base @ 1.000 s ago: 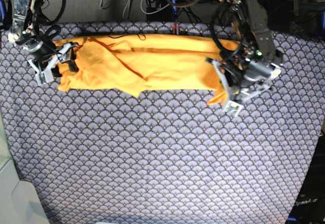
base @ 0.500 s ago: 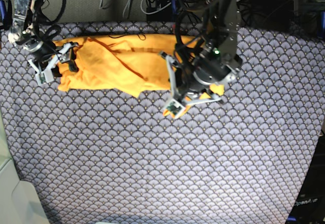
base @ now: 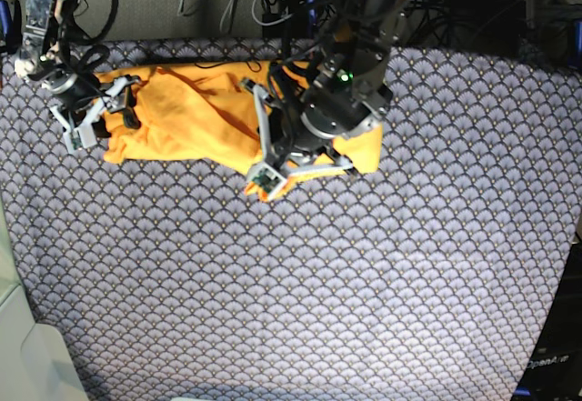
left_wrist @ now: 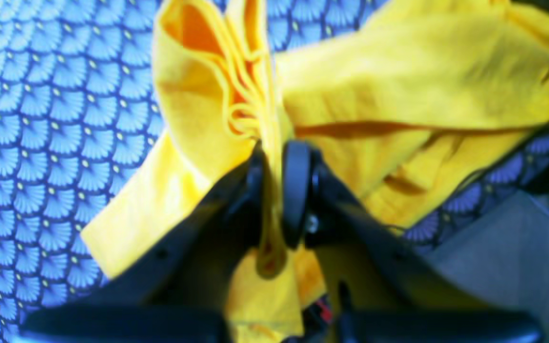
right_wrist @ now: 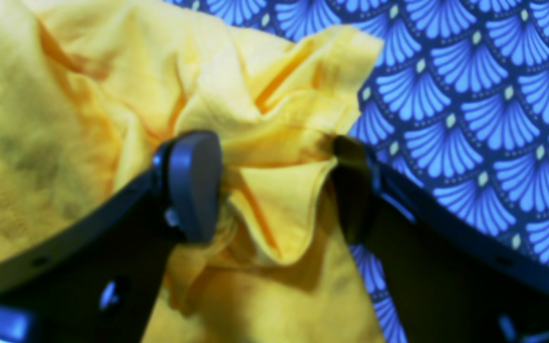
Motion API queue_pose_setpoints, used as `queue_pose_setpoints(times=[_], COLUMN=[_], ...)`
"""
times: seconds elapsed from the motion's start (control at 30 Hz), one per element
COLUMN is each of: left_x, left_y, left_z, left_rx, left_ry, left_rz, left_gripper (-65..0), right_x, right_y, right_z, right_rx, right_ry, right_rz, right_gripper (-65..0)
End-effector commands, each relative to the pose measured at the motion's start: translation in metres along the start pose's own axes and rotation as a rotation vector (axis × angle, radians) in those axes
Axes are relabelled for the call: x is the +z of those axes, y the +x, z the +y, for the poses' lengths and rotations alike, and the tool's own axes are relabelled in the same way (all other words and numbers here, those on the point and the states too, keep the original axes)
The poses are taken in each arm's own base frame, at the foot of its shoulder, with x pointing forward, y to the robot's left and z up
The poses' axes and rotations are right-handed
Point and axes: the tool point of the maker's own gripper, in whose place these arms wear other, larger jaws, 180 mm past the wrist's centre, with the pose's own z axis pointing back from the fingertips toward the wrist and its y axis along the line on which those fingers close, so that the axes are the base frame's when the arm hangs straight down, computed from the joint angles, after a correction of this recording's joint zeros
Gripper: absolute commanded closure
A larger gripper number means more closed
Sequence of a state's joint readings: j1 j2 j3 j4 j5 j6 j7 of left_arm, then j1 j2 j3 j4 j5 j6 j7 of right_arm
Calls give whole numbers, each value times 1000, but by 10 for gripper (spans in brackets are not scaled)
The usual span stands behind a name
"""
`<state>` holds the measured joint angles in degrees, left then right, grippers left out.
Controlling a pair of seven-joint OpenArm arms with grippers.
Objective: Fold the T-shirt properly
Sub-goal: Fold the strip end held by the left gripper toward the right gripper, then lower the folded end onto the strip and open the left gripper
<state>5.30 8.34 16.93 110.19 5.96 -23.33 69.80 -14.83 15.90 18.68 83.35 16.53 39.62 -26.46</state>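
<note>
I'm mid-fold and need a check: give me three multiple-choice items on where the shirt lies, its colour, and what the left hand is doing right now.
1. Where does the T-shirt lie on the patterned cloth?
A. along the far edge
B. in the near half
C. hanging off the near edge

2. What colour is the T-shirt?
A. white
B. yellow-orange
C. green

3. What is the state of the left hand?
A. open above bare cloth
B. out of view
C. shut on a pinch of the T-shirt

Answers:
1 A, the base view shows it along the top of the cloth.
2 B, all three views show that colour.
3 C, the left wrist view shows fabric squeezed between its closed fingers.
</note>
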Motion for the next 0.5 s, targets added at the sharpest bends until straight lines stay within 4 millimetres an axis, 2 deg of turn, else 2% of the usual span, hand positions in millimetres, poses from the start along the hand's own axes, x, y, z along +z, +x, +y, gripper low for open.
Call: queue_pose_setpoints(times=[0.0,0.23,0.33,0.47], left_x=[4,1,1,2], left_y=[15,12,11,11], left_z=[-2,-29,-29,-28], left_rx=[5,-41,-48,-45], left_ry=[-7,-62,-60,-57], left_rz=[-58,-45,-42,-44], left_gripper=[0,0,-10,-156], right_x=[2,2,2,2], right_y=[3,3,3,3], right_z=[-1,-1,-1,-1], right_rx=[21,21,21,21], right_ry=[2,2,2,2], right_rz=[6,6,6,6], right_gripper=[-379,-379,-379,-379])
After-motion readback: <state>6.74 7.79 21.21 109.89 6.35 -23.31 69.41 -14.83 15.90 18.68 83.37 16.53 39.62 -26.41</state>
